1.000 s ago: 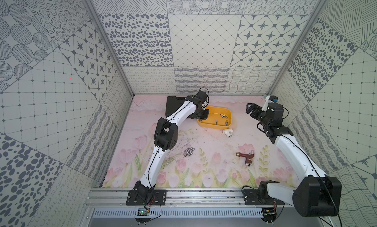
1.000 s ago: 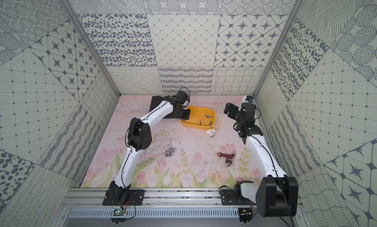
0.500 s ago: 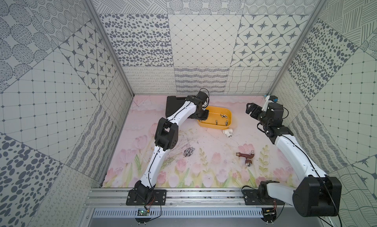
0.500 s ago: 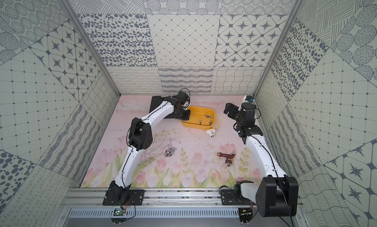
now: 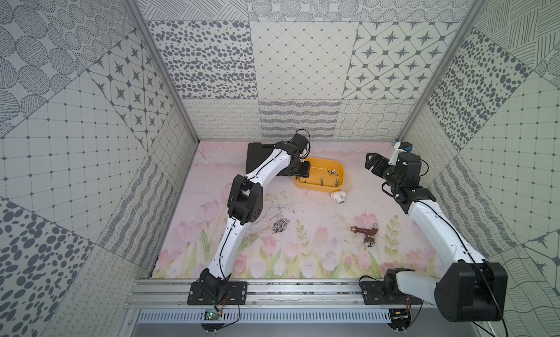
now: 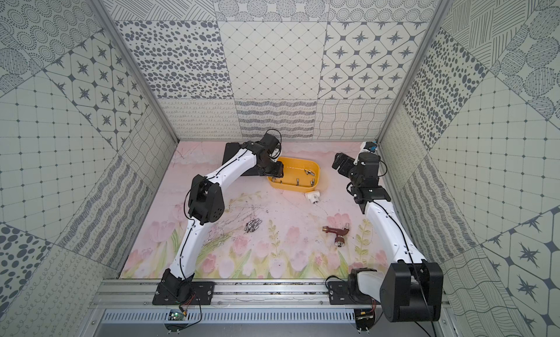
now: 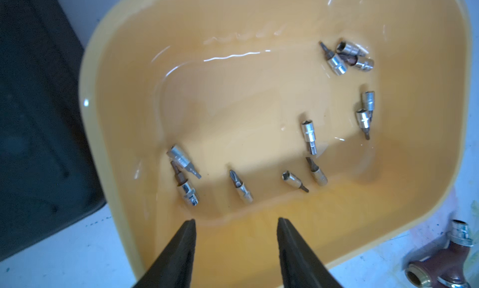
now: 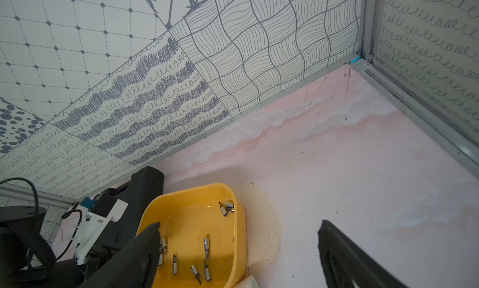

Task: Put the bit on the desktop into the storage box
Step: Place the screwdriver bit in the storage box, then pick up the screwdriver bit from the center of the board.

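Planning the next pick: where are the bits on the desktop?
In both top views, loose bits cluster mid-table beside the left arm's elbow, in front of the storage box.

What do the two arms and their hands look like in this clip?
The left arm and right arm have white links, bulky black joints and thin black cables running along them. The left hand and right hand have black, tapering fingers.

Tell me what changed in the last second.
The left gripper has opened above the storage box; its jaws stand apart and empty, so it has apparently let go of its load there. Both arms stayed put, the right gripper stays open, and the loose bits on the desktop have not moved.
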{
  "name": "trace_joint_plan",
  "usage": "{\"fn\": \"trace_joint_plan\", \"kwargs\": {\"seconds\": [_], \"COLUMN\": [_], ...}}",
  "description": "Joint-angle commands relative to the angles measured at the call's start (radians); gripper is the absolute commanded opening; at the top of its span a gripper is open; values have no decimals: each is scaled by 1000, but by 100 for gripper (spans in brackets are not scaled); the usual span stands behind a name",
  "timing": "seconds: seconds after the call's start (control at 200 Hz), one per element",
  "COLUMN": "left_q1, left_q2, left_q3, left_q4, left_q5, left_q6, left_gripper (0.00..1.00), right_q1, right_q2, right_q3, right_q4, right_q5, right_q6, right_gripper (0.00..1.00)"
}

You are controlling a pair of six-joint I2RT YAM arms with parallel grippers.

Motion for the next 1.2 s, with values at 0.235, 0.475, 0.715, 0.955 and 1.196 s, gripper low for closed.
{"fn": "trace_joint_plan", "kwargs": {"seconds": [0.235,0.475,0.715,0.955,1.196], "left_q1": [-6,-6,-5,-5,-5], "left_q2": [-223,-422,-592,-724,-821], "left_q3": [-209,-431,-615,-740,-855], "left_q4": [40,118,133,77,20], "left_q5": [-59,-115,-179,-225,-230], "left_q6": [11,30,32,42,36], "left_gripper": [83,97,99,99,99], "right_q1": [-4,-4,-5,-5,-5], "right_q2": [-4,-15,-13,-15,4], "right_q3": [-3,-6,-5,-7,0], "right_q4": [41,40,40,40,41], "right_q5": [-9,-5,-11,-3,-17], "right_q6": [6,2,6,4,16], "right_gripper": [97,97,97,97,97]}}
